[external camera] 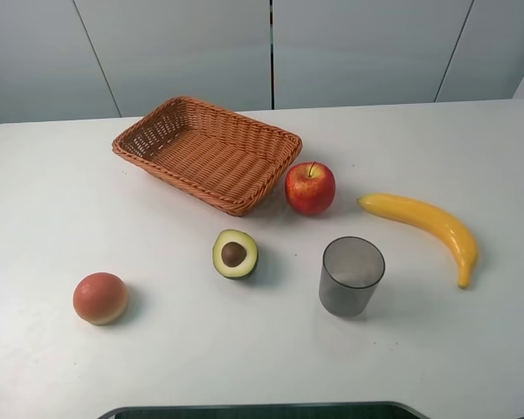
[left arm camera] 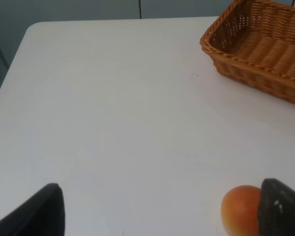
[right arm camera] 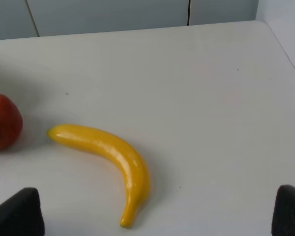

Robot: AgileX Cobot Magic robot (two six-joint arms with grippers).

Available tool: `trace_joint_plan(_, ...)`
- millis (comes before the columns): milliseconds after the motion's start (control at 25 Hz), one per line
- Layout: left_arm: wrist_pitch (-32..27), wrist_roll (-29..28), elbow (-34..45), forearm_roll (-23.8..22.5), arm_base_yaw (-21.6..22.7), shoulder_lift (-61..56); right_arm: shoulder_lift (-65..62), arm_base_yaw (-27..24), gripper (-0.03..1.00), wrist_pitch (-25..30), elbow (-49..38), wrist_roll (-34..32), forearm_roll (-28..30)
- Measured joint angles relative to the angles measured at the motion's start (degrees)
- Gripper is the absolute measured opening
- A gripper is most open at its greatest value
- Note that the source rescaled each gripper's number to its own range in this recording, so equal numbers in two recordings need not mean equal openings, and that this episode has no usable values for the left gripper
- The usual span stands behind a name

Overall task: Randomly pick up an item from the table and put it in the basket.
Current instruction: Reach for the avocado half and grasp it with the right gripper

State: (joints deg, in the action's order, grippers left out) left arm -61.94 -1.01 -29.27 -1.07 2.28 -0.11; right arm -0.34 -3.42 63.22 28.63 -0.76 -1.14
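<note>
The halved avocado (external camera: 235, 254), dark green skin and brown pit, lies cut face up on the white table (external camera: 472, 349) near the middle. The orange-brown wicker basket (external camera: 249, 199) stands empty behind it; its corner shows in the left wrist view (left arm camera: 236, 69). Neither arm shows in the high view. My left gripper (left arm camera: 162, 211) is open and empty, its fingertips (left arm camera: 44, 209) spread wide over the table's left part, beside the orange-red round fruit (left arm camera: 241, 209). My right gripper (right arm camera: 157, 214) is open and empty, above the table near the banana (right arm camera: 113, 157). The avocado is out of both wrist views.
A red apple (external camera: 310, 187) sits right of the basket. A grey translucent cup (external camera: 351, 276) stands right of the avocado. A yellow banana (external camera: 428, 227) lies at the right. The orange-red round fruit (external camera: 100, 298) sits at the front left.
</note>
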Motion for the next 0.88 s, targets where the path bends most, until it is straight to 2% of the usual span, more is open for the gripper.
trace_joint_plan(880, 0.0, 0.0, 0.0, 0.0, 0.0, 0.0, 0.0, 0.0, 0.99, 0.0, 0.0, 0.0, 0.0)
